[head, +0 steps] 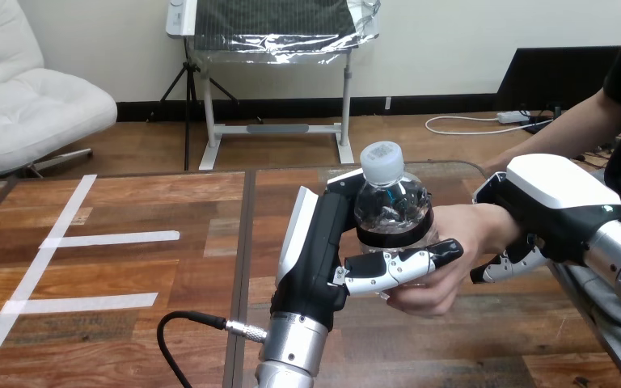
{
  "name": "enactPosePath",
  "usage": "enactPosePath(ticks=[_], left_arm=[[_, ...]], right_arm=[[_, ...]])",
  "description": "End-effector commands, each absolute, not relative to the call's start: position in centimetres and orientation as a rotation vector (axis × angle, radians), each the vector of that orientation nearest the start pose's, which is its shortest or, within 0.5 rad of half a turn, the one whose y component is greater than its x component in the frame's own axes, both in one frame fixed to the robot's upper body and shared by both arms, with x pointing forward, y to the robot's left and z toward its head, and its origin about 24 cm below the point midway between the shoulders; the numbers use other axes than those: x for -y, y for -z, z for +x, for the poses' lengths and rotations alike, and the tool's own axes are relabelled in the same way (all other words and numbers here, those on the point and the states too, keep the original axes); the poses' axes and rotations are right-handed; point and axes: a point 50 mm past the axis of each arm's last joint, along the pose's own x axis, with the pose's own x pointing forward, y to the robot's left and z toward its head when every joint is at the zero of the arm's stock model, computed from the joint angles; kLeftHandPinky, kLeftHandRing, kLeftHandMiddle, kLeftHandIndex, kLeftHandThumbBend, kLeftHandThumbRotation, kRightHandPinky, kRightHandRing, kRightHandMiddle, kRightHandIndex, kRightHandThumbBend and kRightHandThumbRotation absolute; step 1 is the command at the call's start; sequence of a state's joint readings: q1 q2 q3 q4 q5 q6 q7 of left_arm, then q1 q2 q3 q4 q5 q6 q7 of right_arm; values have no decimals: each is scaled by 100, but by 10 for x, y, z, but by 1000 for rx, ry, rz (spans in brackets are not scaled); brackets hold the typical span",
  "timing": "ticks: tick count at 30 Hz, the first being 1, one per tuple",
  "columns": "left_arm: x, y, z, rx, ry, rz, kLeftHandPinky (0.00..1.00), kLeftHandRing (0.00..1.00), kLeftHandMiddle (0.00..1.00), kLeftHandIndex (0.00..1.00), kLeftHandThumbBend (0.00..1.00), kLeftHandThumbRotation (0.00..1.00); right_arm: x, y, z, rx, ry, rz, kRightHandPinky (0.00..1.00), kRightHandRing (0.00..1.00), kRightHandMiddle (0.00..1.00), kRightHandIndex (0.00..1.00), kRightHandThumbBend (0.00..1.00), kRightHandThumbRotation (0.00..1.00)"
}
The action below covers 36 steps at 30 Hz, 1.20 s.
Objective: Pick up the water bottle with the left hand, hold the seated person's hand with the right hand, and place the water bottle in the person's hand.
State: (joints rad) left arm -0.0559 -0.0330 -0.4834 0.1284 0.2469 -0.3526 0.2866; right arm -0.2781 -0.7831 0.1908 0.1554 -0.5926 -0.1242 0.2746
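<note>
While your left hand (317,246) grips the bottle (392,202) mid-body and your right hand (558,194) clasps the person's wrist (489,225), squeeze lightly: it looks like thin, slippery plastic.

Item: clear plastic water bottle (392,206), white cap, dark label band
Pose: upright, capped
Place: above worktop (129,275), held between left hand (315,242) fingers (396,267) and the person's hand (449,259)

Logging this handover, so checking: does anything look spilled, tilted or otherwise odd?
Nothing stands out. The water bottle stands upright, capped, gripped by the left hand, with the person's hand cupped around it. The right hand wraps the person's wrist. No spill on the table.
</note>
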Motion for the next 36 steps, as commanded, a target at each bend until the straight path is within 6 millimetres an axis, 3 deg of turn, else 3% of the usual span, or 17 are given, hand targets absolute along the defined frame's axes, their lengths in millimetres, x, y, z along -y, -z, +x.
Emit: enactPosePath(ticks=[1,36], left_arm=[[22,-125,231,566,317,-100,34,39,45,48,62,0],[20,-125,233,576,307,-110,34,39,45,48,63,0]], right_arm=[[253,-130,303,29,-271,-1435,15,22,31,34,70,0],[255,-129,303,12,-258,-1461,15,22,30,34,72,0]])
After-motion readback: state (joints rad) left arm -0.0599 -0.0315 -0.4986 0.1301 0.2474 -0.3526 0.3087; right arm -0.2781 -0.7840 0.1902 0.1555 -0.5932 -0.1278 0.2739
